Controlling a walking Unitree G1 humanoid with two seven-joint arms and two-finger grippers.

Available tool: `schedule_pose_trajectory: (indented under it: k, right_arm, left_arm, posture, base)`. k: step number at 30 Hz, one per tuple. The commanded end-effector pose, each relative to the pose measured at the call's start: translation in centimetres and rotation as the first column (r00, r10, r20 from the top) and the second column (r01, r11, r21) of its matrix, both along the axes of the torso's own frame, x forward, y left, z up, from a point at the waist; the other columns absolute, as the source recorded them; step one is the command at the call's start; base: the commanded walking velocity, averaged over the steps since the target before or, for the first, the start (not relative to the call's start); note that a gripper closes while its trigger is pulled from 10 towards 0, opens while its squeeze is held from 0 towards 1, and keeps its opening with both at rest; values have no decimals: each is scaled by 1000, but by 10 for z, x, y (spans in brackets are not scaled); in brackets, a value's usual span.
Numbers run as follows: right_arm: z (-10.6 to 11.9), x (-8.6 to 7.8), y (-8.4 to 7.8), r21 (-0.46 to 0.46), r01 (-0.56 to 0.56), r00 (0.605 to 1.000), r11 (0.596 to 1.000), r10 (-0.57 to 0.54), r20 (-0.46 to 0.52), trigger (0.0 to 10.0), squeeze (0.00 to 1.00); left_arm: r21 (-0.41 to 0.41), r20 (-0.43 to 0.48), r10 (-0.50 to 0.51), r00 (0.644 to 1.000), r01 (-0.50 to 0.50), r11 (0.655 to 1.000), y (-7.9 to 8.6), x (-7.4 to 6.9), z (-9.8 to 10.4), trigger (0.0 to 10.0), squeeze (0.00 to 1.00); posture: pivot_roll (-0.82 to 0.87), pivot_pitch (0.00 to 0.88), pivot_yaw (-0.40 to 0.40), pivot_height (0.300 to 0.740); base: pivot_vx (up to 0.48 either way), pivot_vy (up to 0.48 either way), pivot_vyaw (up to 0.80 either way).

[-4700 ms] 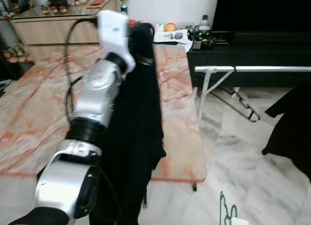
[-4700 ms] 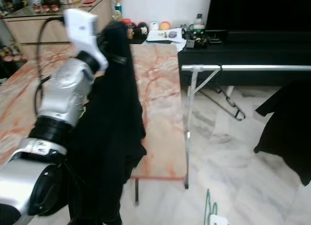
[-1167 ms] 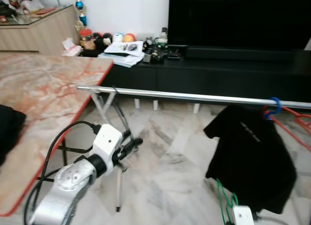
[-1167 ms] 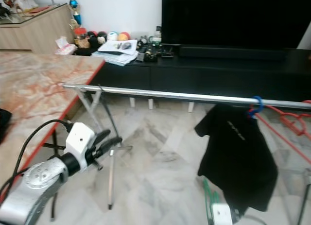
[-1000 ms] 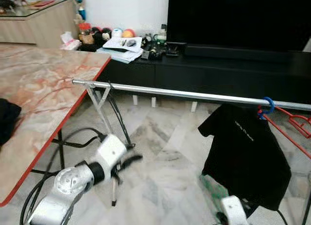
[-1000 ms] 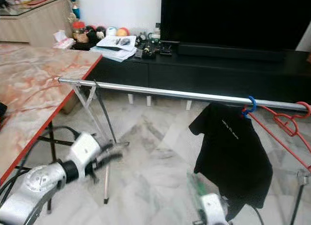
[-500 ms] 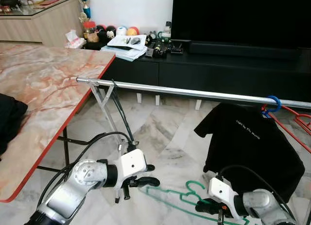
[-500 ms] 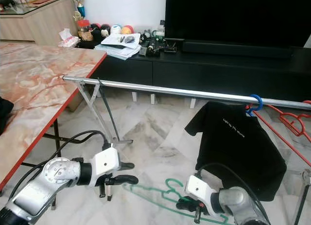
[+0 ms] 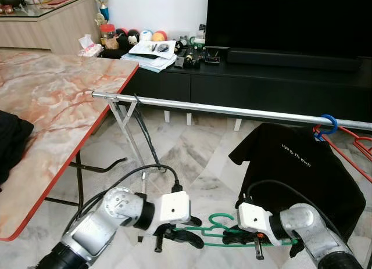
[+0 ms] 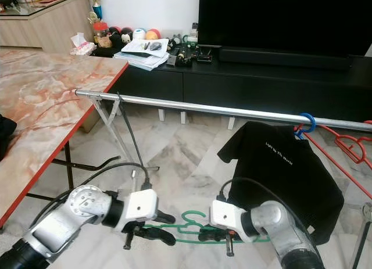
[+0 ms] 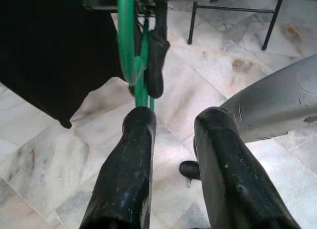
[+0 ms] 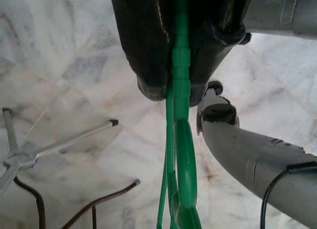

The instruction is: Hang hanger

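Note:
A green wire hanger (image 9: 216, 221) lies level low over the marble floor, between my two grippers. My right gripper (image 12: 179, 90) is shut on its upper bar, and the green wire (image 12: 181, 155) runs out past the fingertips. Just to the hanger's left sits my left gripper (image 9: 181, 235), open. In the left wrist view the hanger (image 11: 132, 46) lies just beyond the tip of one finger (image 11: 130, 160), not between the two. The silver clothes rail (image 9: 232, 110) runs across above and behind both grippers.
A black T-shirt (image 9: 296, 176) hangs from a blue hanger (image 9: 327, 123) on the rail's right part, with red hangers (image 9: 354, 147) beside it. The marble table (image 9: 52, 106) with a black garment (image 9: 9, 147) stands on the left. A dark TV cabinet (image 9: 279, 86) lines the back.
Both grippers have drawn closer together. The green hanger has come up off the floor to lie level, and the left gripper has shifted right to its left end.

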State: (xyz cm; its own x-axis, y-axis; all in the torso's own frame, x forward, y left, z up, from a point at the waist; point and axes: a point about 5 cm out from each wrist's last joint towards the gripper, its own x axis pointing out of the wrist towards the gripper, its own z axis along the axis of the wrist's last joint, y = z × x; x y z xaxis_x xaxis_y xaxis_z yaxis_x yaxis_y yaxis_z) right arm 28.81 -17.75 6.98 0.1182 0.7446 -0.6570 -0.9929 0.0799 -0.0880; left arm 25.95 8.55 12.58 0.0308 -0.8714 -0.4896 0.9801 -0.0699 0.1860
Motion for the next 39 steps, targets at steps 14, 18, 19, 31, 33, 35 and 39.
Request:
schedule_pose_trajectory:
  k: [14,18,19,31,33,35,39]
  right_arm:
    - [14,-3,5,-4,-34,999,999,34,43,10000,0]
    - [19,-1,6,-9,-36,998,999,37,57,10000,0]
    - [20,-1,6,-8,-37,997,999,37,62,10000,0]
    - [40,-1,10,4,-73,991,997,72,114,10000,0]
    - [41,0,12,10,-73,990,997,71,119,10000,0]
    - [44,1,15,21,-71,990,997,67,126,10000,0]
    - [44,1,15,24,-73,990,997,69,125,10000,0]
  left_arm:
    - [-4,52,85,995,-85,996,-4,16,5,10000,0]
    - [34,24,74,997,-75,997,-3,14,4,10000,27]
    - [42,22,73,997,-74,996,-3,14,4,10000,27]
    - [42,4,99,995,-99,994,-9,14,3,10000,0]
    - [42,3,100,995,-100,994,-9,15,3,10000,0]
    - [43,3,101,995,-101,994,-10,15,3,10000,0]
    - [41,0,102,995,-102,994,-11,15,4,10000,0]
  posture:
    - [-14,85,10,740]
    - [-14,85,12,740]
    - [-14,85,12,740]
    - [-17,83,15,740]
    - [-17,83,15,740]
    - [-14,83,14,740]
    - [-15,84,14,740]
  base:
    - [0,0,0]
    - [0,0,0]
    - [0,0,0]
    - [0,0,0]
    - [0,0,0]
    - [0,0,0]
    - [0,0,0]
